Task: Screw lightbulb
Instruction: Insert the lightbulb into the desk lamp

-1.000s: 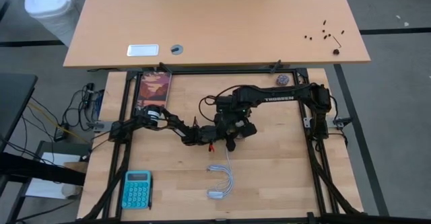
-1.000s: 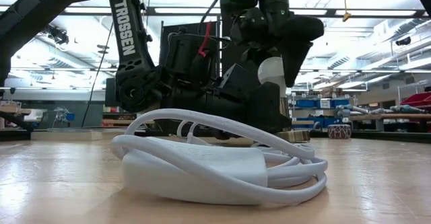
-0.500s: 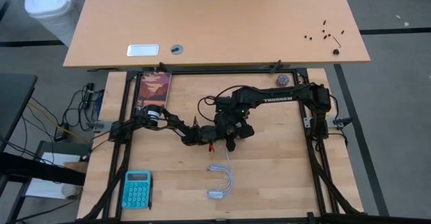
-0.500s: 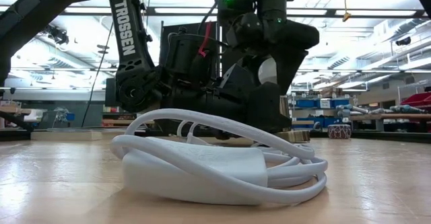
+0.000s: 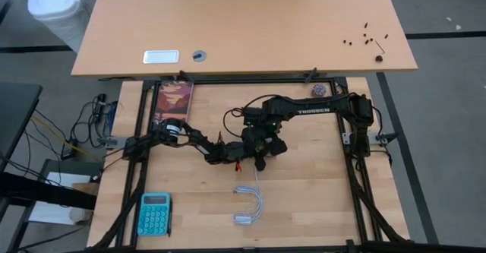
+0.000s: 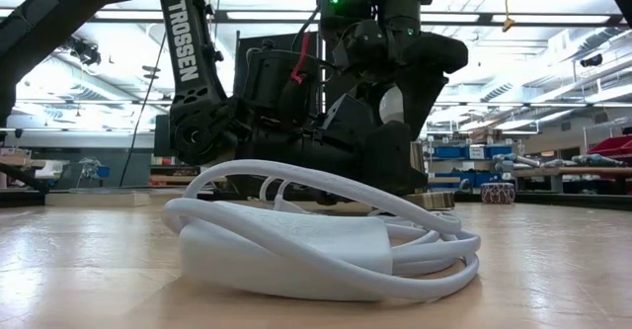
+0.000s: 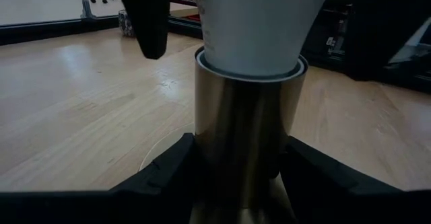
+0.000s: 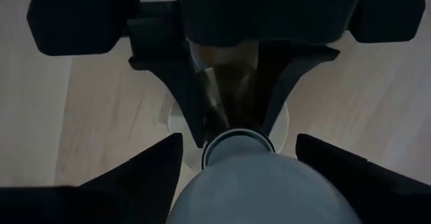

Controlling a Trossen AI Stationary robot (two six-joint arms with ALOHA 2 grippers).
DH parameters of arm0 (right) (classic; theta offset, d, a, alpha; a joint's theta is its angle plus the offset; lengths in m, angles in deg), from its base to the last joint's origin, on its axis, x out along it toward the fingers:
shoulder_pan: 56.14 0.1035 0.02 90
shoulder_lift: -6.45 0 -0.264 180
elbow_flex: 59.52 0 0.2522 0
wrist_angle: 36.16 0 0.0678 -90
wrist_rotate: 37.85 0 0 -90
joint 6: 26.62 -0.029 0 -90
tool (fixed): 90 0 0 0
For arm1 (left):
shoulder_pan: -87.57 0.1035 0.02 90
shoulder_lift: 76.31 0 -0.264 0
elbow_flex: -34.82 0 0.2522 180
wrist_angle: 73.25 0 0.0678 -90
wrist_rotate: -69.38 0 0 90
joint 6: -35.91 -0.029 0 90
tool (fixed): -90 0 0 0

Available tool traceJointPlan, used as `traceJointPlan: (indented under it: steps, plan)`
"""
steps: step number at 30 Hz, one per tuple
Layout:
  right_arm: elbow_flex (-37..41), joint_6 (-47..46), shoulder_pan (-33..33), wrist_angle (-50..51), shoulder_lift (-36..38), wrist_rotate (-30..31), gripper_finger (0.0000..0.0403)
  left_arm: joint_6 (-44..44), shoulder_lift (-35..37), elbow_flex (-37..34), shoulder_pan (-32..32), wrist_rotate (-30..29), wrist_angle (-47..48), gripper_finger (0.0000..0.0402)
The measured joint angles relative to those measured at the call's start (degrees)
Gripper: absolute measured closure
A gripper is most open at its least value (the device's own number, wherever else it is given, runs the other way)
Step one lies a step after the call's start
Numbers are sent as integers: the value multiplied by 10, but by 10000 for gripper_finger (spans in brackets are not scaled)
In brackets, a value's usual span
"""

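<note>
We are seeing the left gripper point(image 7: 246, 167) clamping the brass-coloured cylindrical metal socket point(image 7: 248, 126) between its two dark fingers point(image 7: 161, 173), one pressing on each side of the barrel. Directly above that grip, the small white pear-shaped lightbulb point(image 7: 262, 22) is sitting with its narrow end inside the socket's rim, standing upright. The right gripper point(image 8: 237, 177) is hanging straight over the bulb, its fingers point(image 8: 128, 173) flanking the white glass on both sides; we cannot tell whether they are touching it or standing just clear. From table height, the bulb point(image 6: 392, 105) is showing as a pale patch between the dark parts of the two arms. Nearer to the low camera than both grippers, a coiled white cord with a white plug block point(image 6: 316, 235) is lying on the light wooden table point(image 6: 89, 270). From above, both grippers are meeting at the middle of the table, the left gripper point(image 5: 237, 159) reaching in low and the right gripper point(image 5: 260, 142) just beside it. Farther off on the left arm's side, a teal calculator point(image 5: 154, 213) is lying near the table's front edge, and a picture book with an orange cover point(image 5: 174, 101) is resting near the back edge.
</note>
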Motion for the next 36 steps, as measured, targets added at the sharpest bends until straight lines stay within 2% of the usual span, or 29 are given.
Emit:
traceJointPlan:
  steps: [4,10,25,29,33,36]
  plan:
    - [0,-13,0,1,0,11,110,0,0,0,0,0,0,203]
    - [-2,-95,-1,11,-2,35,111,-1,0,0,0,0,0,203]
    - [-36,-413,-9,18,-5,39,111,-7,0,0,1,0,-4,203]
    - [-37,-427,-9,8,-4,41,110,-12,0,0,1,0,-4,203]
    - [-37,-402,-12,16,-4,40,103,-13,0,0,1,0,-3,203]
    - [-38,-374,-27,9,2,6,94,-10,0,0,1,0,-4,203]
